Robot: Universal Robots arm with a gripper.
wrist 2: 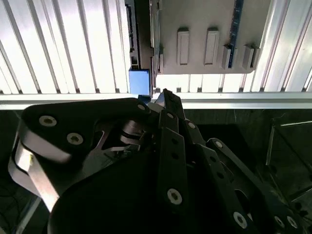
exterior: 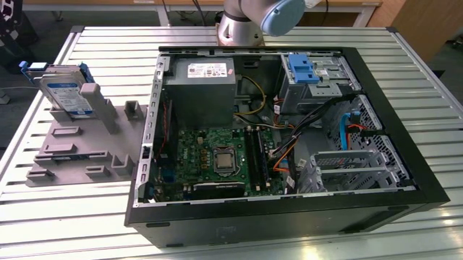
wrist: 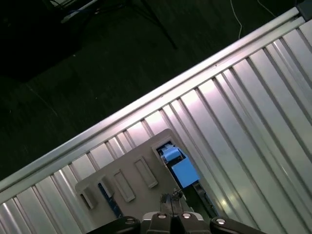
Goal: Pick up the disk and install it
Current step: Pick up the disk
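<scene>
The disk (exterior: 64, 93), a silver-grey drive with a white-and-blue label in a blue carrier frame, stands on edge in the grey fixture block (exterior: 87, 142) at the exterior view's left. In both wrist views I look down from well above the table. There the disk's blue frame (wrist: 178, 165) (wrist 2: 140, 82) shows edge-on beside the fixture block (wrist: 129, 178) (wrist 2: 204, 34). My gripper (wrist: 170, 197) (wrist 2: 165, 93) hangs high over that area, apart from the disk. Its fingertips are shut together with nothing between them.
An open computer case (exterior: 405, 179) fills the middle and right of the slatted metal table (exterior: 94, 43). A blue bracket (exterior: 300, 67) sits at the drive bay in the case's far right corner. The arm's base (exterior: 253, 21) stands behind the case. Dark floor lies past the table edge (wrist: 146, 105).
</scene>
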